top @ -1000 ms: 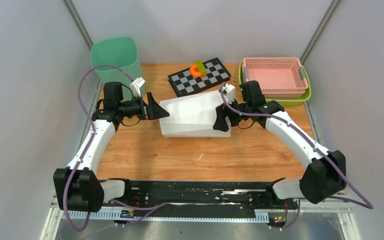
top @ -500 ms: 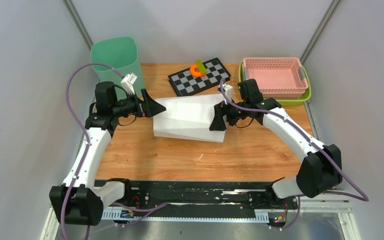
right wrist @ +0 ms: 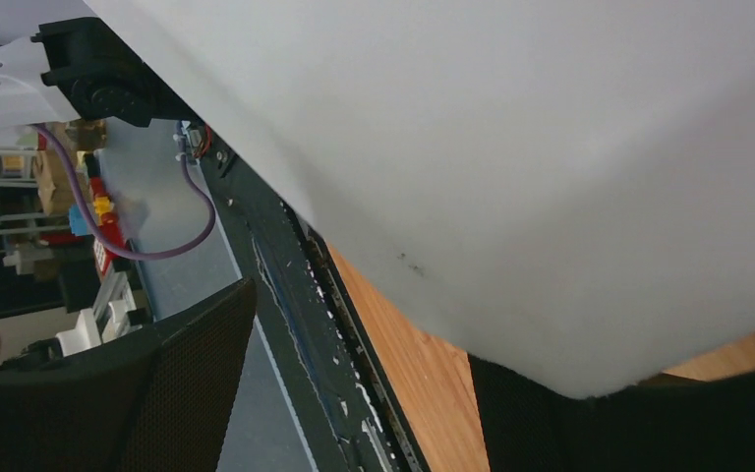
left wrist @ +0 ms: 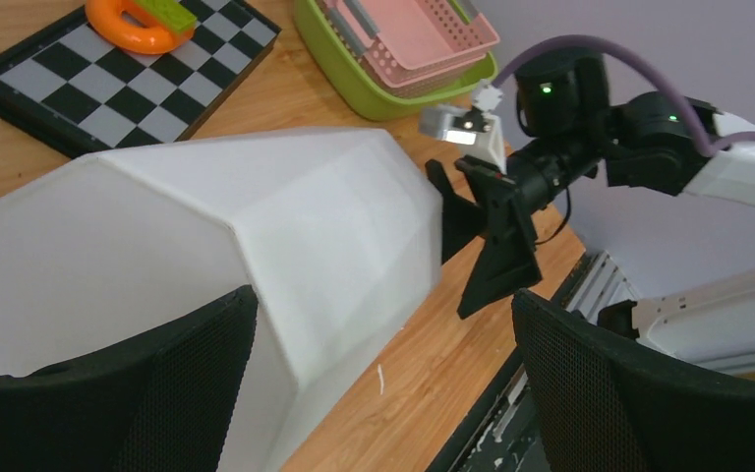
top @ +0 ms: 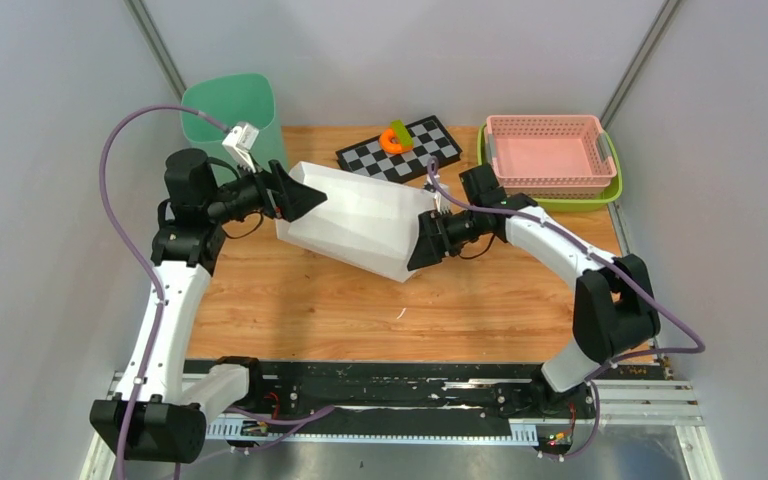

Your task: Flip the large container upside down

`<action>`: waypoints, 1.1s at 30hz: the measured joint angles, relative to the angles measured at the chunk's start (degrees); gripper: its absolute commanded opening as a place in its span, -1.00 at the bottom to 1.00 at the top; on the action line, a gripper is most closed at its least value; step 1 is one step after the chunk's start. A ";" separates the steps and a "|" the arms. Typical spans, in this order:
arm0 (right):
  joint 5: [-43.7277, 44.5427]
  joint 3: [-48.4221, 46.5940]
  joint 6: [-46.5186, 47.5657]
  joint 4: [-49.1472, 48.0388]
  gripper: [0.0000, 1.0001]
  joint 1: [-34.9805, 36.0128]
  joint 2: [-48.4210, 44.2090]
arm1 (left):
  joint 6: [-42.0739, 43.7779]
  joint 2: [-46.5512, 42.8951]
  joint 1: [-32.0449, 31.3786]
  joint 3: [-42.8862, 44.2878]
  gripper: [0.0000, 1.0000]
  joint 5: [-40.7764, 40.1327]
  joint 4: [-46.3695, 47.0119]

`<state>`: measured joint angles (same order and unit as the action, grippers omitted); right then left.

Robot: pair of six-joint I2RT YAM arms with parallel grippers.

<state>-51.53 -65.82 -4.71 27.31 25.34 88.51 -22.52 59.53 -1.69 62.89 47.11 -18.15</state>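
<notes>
Large container [top: 355,215], white and faceted, on its side above the tabletop [top: 480,300], left end higher. Left end effector [top: 295,197] against its left end, right end effector [top: 428,240] against its right end, both spread wide. Behind the container: checkerboard [top: 415,160]. Behind-left: green bin [top: 232,110]. Behind-right: pink basket [top: 548,152].

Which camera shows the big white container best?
The top external view: nearly the whole white container shows, tilted. The left wrist view shows most of its side; the right wrist view only part of it, close up.

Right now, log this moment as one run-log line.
flip: not yet done | container: on its side, tilted, between both end effectors | left end effector: open, at left end | right end effector: open, at right end
</notes>
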 measured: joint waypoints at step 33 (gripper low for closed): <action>-7.43 0.22 -3.41 -10.54 0.62 7.80 5.31 | -3.67 0.24 -3.85 2.34 1.00 4.33 0.70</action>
<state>-58.96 -65.60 -8.12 16.78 33.15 93.82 -26.20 59.77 -5.54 65.23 51.44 -17.45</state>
